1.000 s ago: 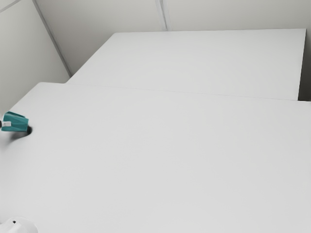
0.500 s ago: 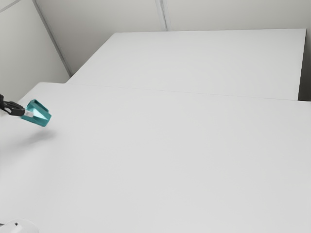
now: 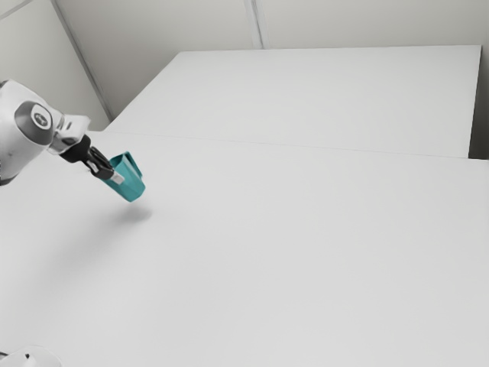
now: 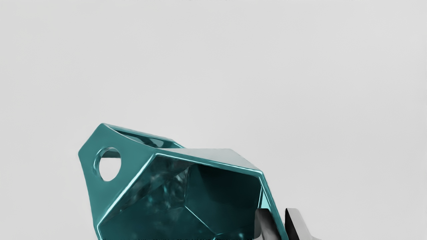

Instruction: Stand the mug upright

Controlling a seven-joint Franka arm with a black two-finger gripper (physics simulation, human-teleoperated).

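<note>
In the exterior view, the gripper (image 3: 113, 177) reaches down from the upper left and holds the teal mug (image 3: 131, 182) by its wall. The mug is tilted and hangs above the table, its shadow lying apart below it. In the wrist view, the gripper (image 4: 277, 220) has one finger inside the mug and the other outside, with the wall pinched between them. The open mouth of the faceted mug (image 4: 200, 160) faces the camera, and its handle with a round hole stands out on the side away from the fingers.
A white table (image 3: 290, 252) stretches across the exterior view, with another white surface (image 3: 321, 95) behind it. A rounded white part (image 3: 30, 357) shows at the lower left corner. Pale walls stand behind.
The gripper has carried the mug toward the exterior view's right and up off the table, and the mug's tilt has changed. More of the arm has come into view.
</note>
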